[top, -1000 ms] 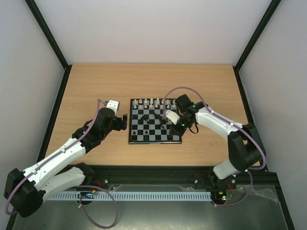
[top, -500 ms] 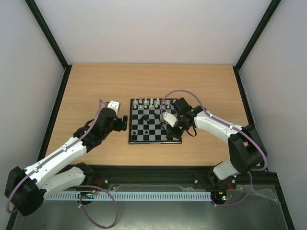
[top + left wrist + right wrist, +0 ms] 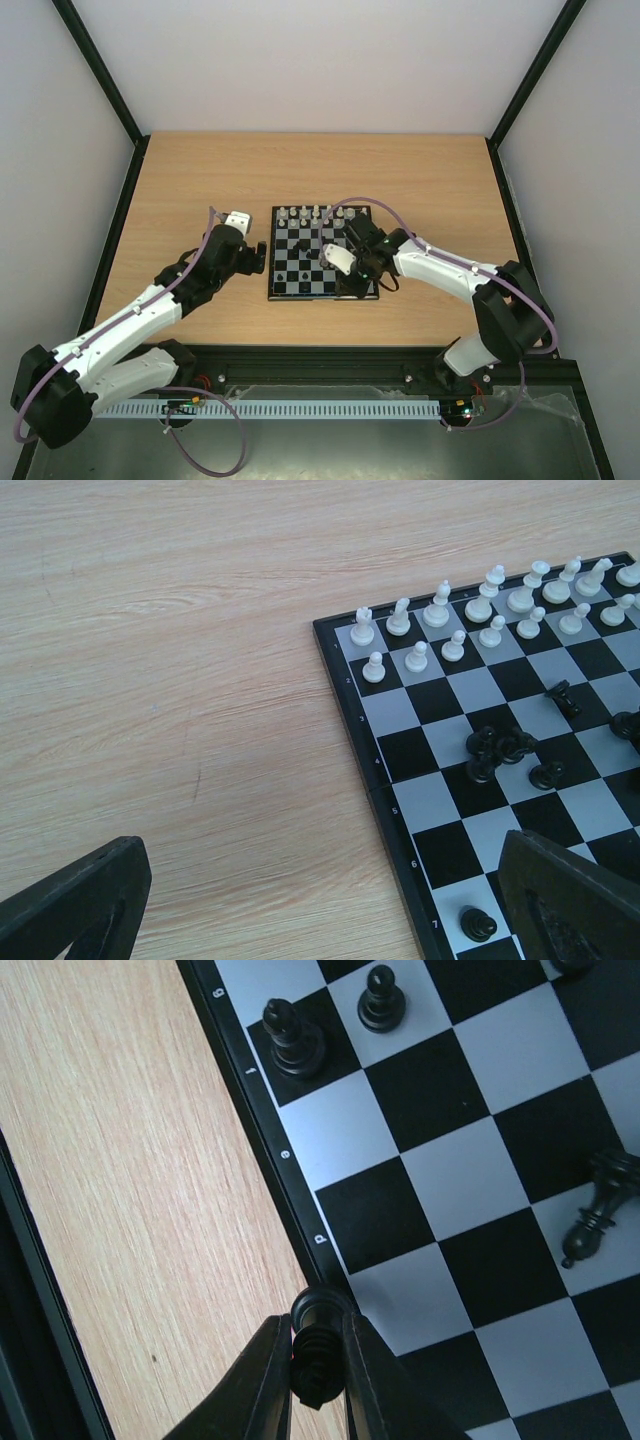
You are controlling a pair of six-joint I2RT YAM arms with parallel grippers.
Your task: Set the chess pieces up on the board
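The board [image 3: 285, 294] lies mid-table, with white chess pieces [image 3: 303, 213] in its two far rows and black chess pieces [image 3: 303, 252] scattered mid-board. My right gripper [image 3: 316, 1365] is shut on a black chess piece [image 3: 319, 1355], held over the board's near rim [image 3: 290, 1210]. Two black pieces [image 3: 293, 1038] stand upright in the near rows; another [image 3: 592, 1222] lies tipped. My left gripper [image 3: 320, 920] is open and empty over the wood at the board's left edge [image 3: 370, 780]. A black pawn [image 3: 479, 922] stands close to its right finger [image 3: 570, 900].
Black frame rails border the wooden table [image 3: 190, 180] left, right and front. White walls stand behind. Several black pieces [image 3: 500, 748] cluster mid-board in the left wrist view, one [image 3: 565, 697] lying on its side.
My right gripper has moved from the board's right middle toward the near edge, carrying the black piece. My left arm has barely moved.
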